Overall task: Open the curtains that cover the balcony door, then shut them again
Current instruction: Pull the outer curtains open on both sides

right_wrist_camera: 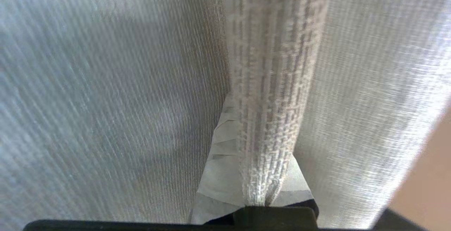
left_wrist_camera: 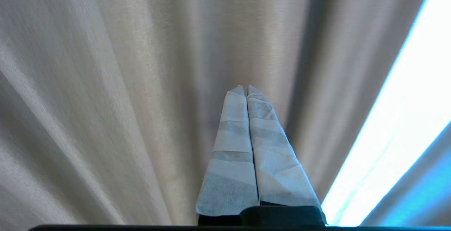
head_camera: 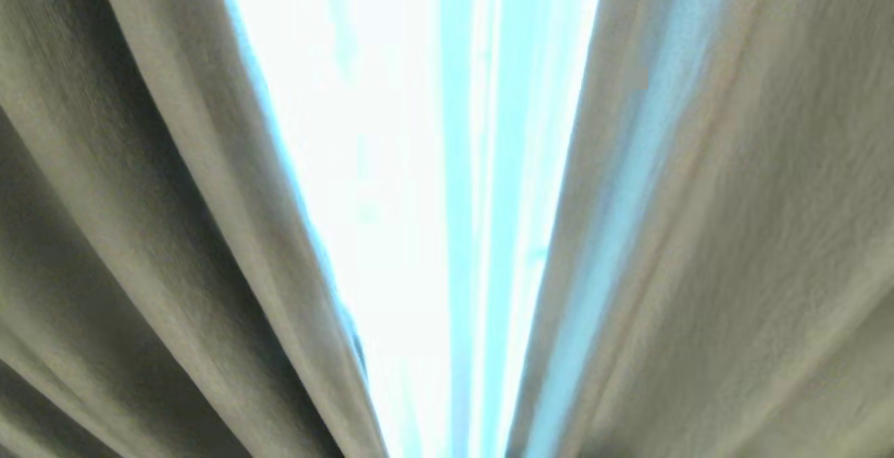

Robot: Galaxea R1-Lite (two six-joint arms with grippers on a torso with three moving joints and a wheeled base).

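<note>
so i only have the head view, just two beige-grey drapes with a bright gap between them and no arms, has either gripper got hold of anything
Observer: Yes. In the right wrist view the right gripper is shut on a fold of the heavy beige-grey woven curtain, pinched between its tape-wrapped fingers.
Operator: and the left one
Observer: The left gripper is shut with nothing in it; its wrapped fingers meet tip to tip, pointing at the drape's pleats.
Operator: is the left touching the fabric
Observer: I cannot tell from its wrist view. A bright strip shows past that drape's edge.
</note>
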